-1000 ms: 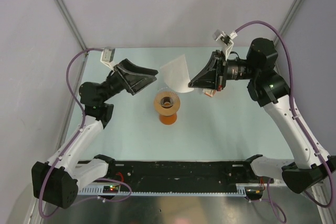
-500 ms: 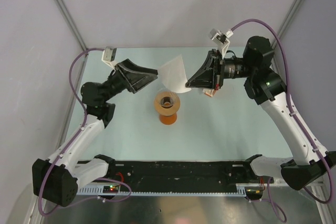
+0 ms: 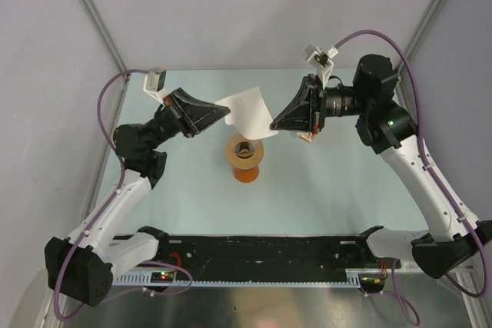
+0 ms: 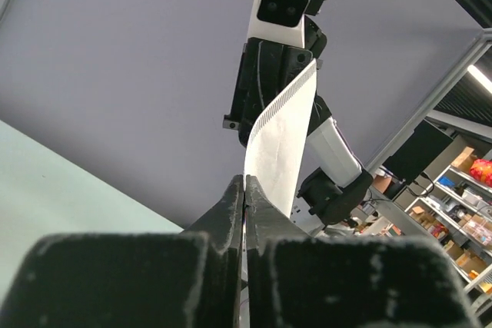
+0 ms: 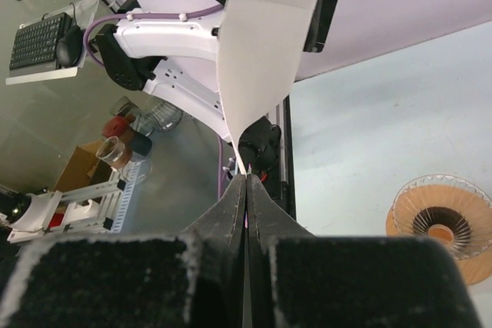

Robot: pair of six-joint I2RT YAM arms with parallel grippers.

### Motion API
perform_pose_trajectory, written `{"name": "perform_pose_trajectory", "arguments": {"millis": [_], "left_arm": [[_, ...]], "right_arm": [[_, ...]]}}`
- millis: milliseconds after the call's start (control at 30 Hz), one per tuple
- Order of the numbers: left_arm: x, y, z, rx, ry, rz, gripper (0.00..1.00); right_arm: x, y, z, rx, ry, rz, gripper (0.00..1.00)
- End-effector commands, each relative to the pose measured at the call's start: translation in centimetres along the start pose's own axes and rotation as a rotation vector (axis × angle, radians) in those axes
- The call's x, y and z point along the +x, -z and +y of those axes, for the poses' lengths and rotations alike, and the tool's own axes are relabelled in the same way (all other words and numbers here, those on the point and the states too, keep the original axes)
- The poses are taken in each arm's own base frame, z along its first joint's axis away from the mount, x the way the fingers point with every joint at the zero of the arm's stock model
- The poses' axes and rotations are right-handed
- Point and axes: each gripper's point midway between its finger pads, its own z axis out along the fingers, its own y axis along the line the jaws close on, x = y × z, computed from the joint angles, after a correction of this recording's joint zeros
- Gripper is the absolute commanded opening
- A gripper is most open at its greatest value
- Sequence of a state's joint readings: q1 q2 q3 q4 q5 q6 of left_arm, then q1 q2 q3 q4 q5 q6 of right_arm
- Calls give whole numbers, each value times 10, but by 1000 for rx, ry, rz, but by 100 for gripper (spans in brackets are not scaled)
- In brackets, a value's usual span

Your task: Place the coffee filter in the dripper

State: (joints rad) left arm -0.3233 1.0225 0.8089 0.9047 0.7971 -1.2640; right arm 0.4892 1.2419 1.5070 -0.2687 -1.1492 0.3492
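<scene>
The coffee filter [image 3: 247,111], a thin white paper fan, hangs in the air just above and behind the dripper [image 3: 244,148]. My left gripper [image 3: 226,112] is shut on the filter's left edge, and my right gripper [image 3: 274,129] is shut on its lower right corner. In the left wrist view the filter [image 4: 280,140] rises from the pinched tips of the left gripper [image 4: 244,183]. In the right wrist view the filter [image 5: 261,44] fans up from the closed right gripper [image 5: 246,177], with the dripper [image 5: 442,224] on the table at lower right.
The dripper sits on an orange vessel [image 3: 247,173] mid-table. A tan-and-white stack of filters [image 3: 307,137] lies partly hidden behind the right gripper. A black rail [image 3: 261,255] runs along the near edge, and frame posts [image 3: 92,13] stand at the back corners.
My left gripper stayed almost in place and shut on the filter's left edge. The filter now spans between both grippers and has shifted slightly left.
</scene>
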Motion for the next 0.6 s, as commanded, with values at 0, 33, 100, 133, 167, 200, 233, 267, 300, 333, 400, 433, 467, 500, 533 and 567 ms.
{"name": "perform_pose_trajectory", "arguments": {"millis": [0,33,100,133,167,200,233,267,300,333,400,433,467,500,533,567], "left_arm": [[-7,-3,-33,88,-113,16,0],[-7,-3,-35,95,-131,23,0],[-4,-2,-40,104,-158,48,0],[-2,-1,-41,106,-169,63,0],[0,-1,-40,96,-177,81,0],[3,0,-39,90,-207,104,0],[6,1,-35,66,-209,134,0],[11,3,-30,47,-243,165,0],[15,5,-24,9,-247,202,0],[20,8,-15,-22,-296,239,0],[30,16,7,-127,-362,335,0],[38,22,15,-184,-381,397,0],[46,30,22,-219,-418,461,0],[51,35,23,-235,-443,508,0],[58,40,25,-245,-462,556,0],[60,42,25,-249,-490,588,0]], "right_arm": [[-2,2,4,17,46,-11,0],[-2,2,4,22,47,-11,3],[-1,5,4,42,61,-8,20],[2,7,1,66,66,1,30],[1,11,1,92,101,6,43],[6,17,-5,144,132,26,53],[9,24,-10,197,166,42,64],[15,35,-22,275,209,71,70],[18,46,-34,344,275,102,75],[24,59,-42,400,297,137,79],[32,76,-48,466,356,200,84],[35,82,-45,488,376,228,85],[37,84,-42,492,395,247,86],[40,83,-35,482,420,268,87],[42,83,-29,468,447,284,88],[49,79,-22,441,474,316,89]]}}
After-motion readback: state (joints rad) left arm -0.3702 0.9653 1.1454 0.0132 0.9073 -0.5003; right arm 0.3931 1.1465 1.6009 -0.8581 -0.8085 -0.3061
